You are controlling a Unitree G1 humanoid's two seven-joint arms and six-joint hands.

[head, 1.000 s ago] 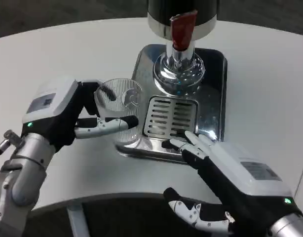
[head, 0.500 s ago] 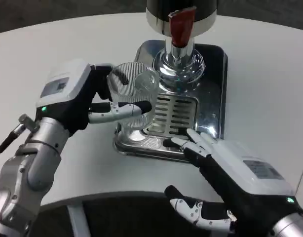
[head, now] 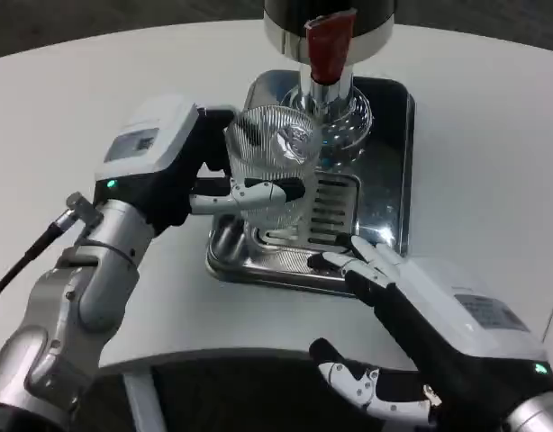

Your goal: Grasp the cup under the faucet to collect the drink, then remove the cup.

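White and round, the table (head: 493,153) carried a shiny metal drip tray (head: 398,171) at its far middle, and beyond its far edge we saw dark floor. On the tray stood the dispenser (head: 329,27) with its red faucet lever (head: 326,47). Our left hand (head: 168,171) had its fingers clamped around the ribbed clear cup (head: 269,157), held over the left part of the tray, just left of the spout. We judged the cup should go a little more to the right, upright, until its mouth sat under the spout. Our right hand (head: 430,315) lay with fingers apart, holding nothing, its fingertips (head: 344,261) at the tray's near edge.
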